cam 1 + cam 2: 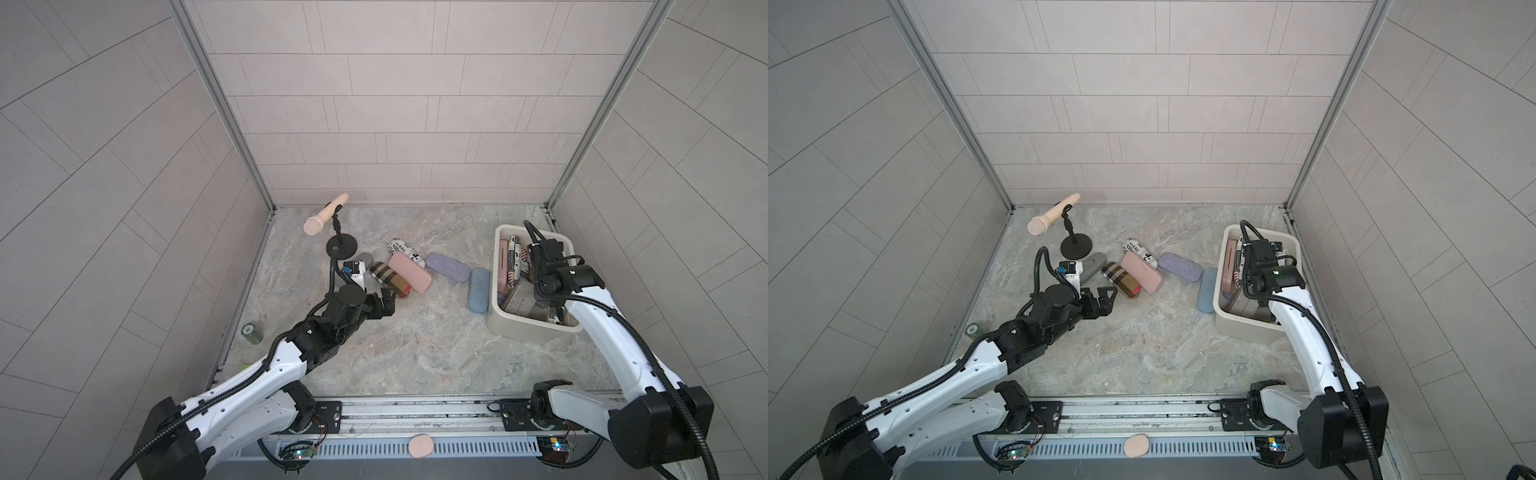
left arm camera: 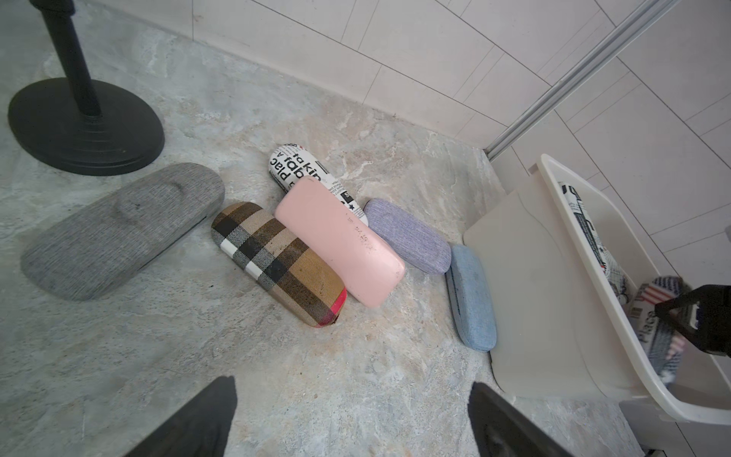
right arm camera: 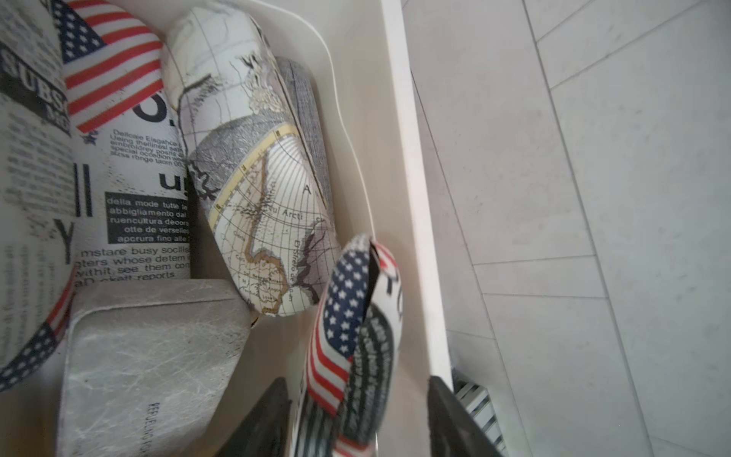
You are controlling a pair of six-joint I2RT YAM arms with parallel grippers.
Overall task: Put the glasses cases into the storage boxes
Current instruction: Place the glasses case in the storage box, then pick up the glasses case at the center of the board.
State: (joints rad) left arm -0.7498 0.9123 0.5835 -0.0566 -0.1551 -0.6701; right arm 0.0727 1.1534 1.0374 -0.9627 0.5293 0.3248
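Several glasses cases lie in a row on the marble table: grey [image 2: 122,231], plaid [image 1: 390,279], pink [image 1: 409,272], newspaper-print [image 2: 300,170], lavender [image 1: 446,267] and light blue [image 1: 478,290]. My left gripper [image 2: 352,383] hangs open and empty just in front of the plaid case. The cream storage box [image 1: 497,257] at the right holds several cases. My right gripper [image 3: 358,380] is inside it at the near corner. Its jaws stand apart on either side of a blurred flag-print case [image 3: 356,316], with a gap at each side.
A pink microphone [image 1: 326,216] on a black stand [image 1: 341,247] is at the back left, close to the grey case. A small green can [image 1: 251,332] sits just inside the left rail. A pink oval pad [image 1: 420,445] lies on the front rail.
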